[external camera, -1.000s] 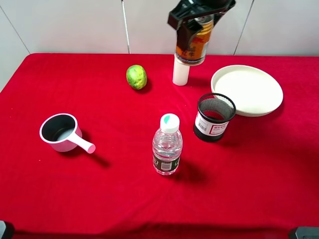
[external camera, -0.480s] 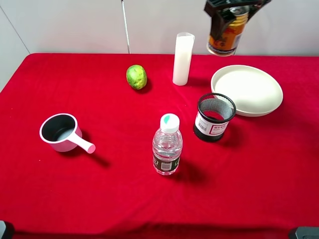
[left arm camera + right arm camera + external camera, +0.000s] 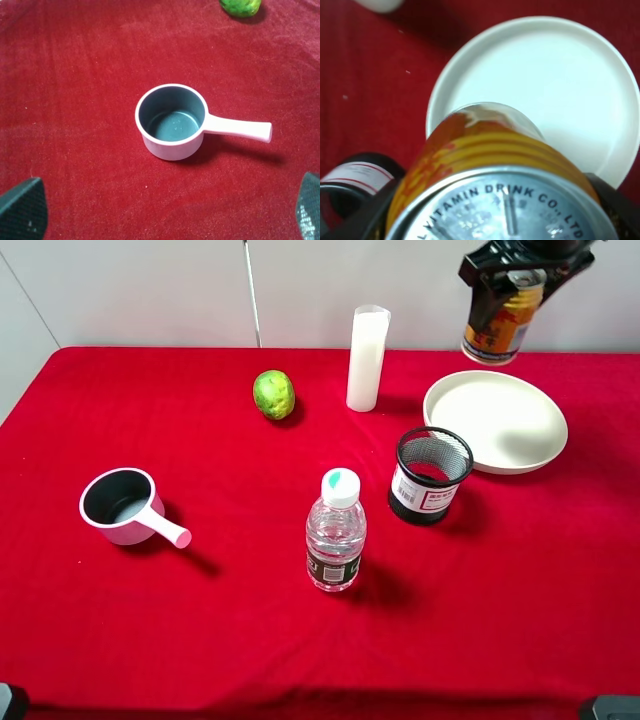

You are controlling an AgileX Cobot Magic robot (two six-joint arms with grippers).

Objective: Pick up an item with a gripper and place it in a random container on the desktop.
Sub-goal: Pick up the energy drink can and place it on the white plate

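Note:
My right gripper (image 3: 510, 285) is shut on the orange-gold drink can (image 3: 503, 322) and holds it in the air above the far edge of the cream-white plate (image 3: 496, 420). In the right wrist view the can (image 3: 490, 160) fills the foreground, silver top toward the camera, with the plate (image 3: 550, 75) beneath it. My left gripper shows only as two dark fingertips (image 3: 22, 207) spread wide apart and empty above the red cloth (image 3: 75, 75), near the pink-handled saucepan (image 3: 172, 120).
A black mesh cup (image 3: 430, 475) stands just left of the plate. A tall white cylinder (image 3: 366, 358) stands at the back, a green lime (image 3: 274, 394) left of it. A clear water bottle (image 3: 336, 531) stands mid-table, and the saucepan (image 3: 122, 506) at the left.
My right gripper has carried the can to the right, from in front of the white cylinder to above the plate's far edge. The left arm has not moved.

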